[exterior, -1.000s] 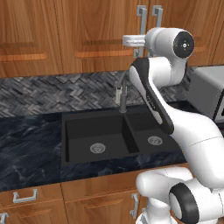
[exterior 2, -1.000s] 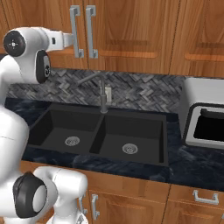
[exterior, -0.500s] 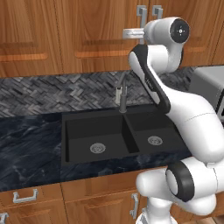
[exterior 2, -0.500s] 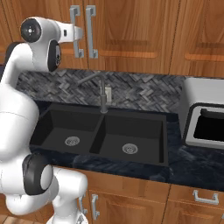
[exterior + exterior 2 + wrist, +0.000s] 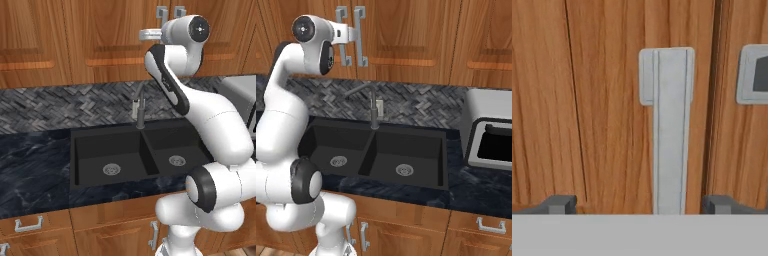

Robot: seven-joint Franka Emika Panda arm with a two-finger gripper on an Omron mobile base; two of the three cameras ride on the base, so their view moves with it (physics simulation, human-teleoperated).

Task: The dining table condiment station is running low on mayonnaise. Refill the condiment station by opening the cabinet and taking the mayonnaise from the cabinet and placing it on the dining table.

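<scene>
Upper wall cabinet (image 5: 406, 35), medium-brown wood w/ panelled doors, is hanging closed above the sink (image 5: 376, 155). Its left door is carrying a long vertical silver bar handle (image 5: 669, 130), sitting just left of the seam between the two doors; a second handle (image 5: 754, 75) is sitting just right of that seam.

Gripper (image 5: 639, 204) is pointing straight at the cabinet front, raised to the level of the handles. Its jaws are standing wide apart, holding nothing. In the hand view the two dark fingertips (image 5: 559, 204) are showing one on each side of the left door's handle, w/ the bar right of centre in the gap btwn them and not touching either tip. How near the tips are to the wood, can't tell.

From the right base view, the white arm is reaching up from lower left, w/ the gripper (image 5: 356, 35) against the pair of handles. Below the cabinet: herringbone backsplash (image 5: 416, 102), faucet (image 5: 373, 107), black marble counter (image 5: 481, 182). Right of the sink, a silver microwave (image 5: 488, 132) is standing on the counter.
</scene>
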